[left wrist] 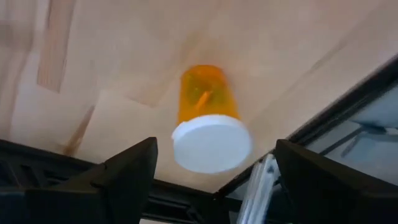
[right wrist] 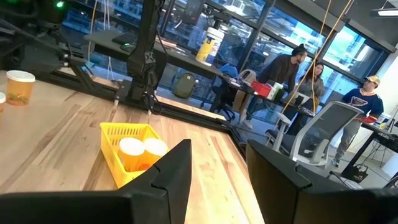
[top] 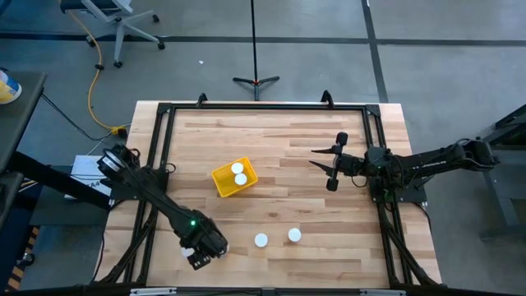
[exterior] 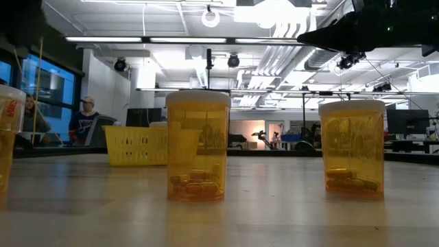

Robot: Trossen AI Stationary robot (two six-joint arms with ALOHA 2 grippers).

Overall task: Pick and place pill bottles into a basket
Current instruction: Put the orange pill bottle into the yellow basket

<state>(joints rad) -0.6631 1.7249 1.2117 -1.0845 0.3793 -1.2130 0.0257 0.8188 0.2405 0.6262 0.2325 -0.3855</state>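
Right now I have the left gripper (top: 191, 252) down at the near left corner of the table (top: 288, 140), over a pill bottle (left wrist: 209, 128) that stands upright on the wood. My left wrist view shows its two fingers (left wrist: 127, 168) spread wide on either side of the white cap, touching nothing, so nothing is held yet. I judge this to be the approach for another pick: the next move calls for lowering straight down until the fingers bracket the orange body below the cap, then closing evenly so the bottle does not tip or skid toward the table's frame, which runs just beside it.

Further right, the yellow basket (top: 233, 178) sits near the middle of the table with two bottles (top: 239, 173) already inside. Two more bottles (top: 277, 238) stand upright near the front edge, close to each other and well apart from the basket.

At the right side, the right gripper (top: 321, 159) waits above the table, fingers apart and empty, pointing toward the basket.
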